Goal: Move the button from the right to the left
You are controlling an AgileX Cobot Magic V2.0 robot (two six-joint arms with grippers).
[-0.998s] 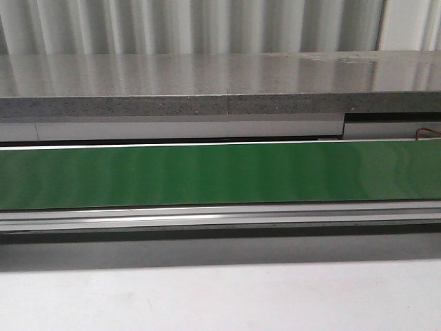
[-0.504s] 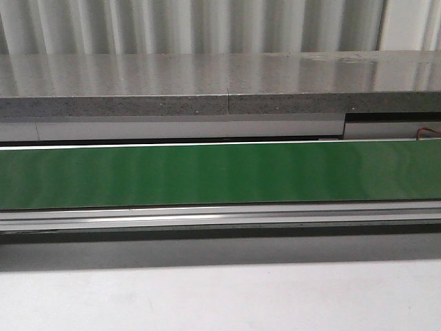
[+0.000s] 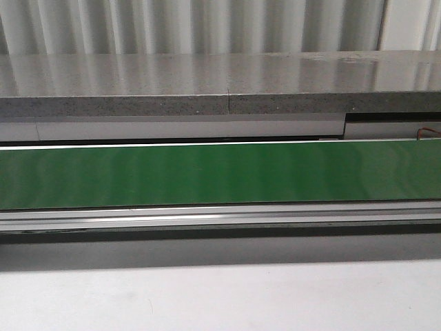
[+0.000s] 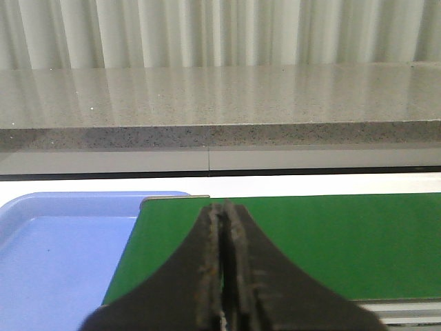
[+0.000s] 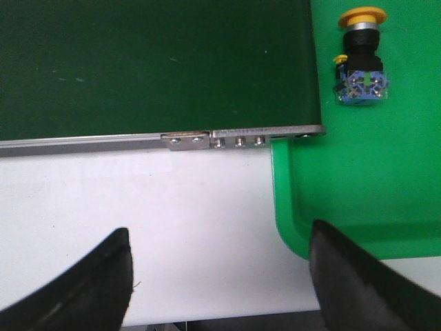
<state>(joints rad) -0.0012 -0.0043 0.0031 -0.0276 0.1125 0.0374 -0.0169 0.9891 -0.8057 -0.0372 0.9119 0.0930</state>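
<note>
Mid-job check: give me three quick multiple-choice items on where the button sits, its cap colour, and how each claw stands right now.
1. Where does the button lie?
A. on the green belt
B. in the green tray
C. in the blue tray

2. What colour is the button's cap?
A. yellow-orange
B. red
C. white

3. How do the claws stand?
A. both open
B. left shut, right open
C. left open, right shut

Answers:
1. B: in the right wrist view the button lies on its side in the green tray, just past the end of the green belt.
2. A: the round cap shows yellow-orange above a dark collar and blue body.
3. B: the left claw has its fingers pressed together on nothing, with the blue tray beside it; the right claw has its fingers spread wide apart.
</note>
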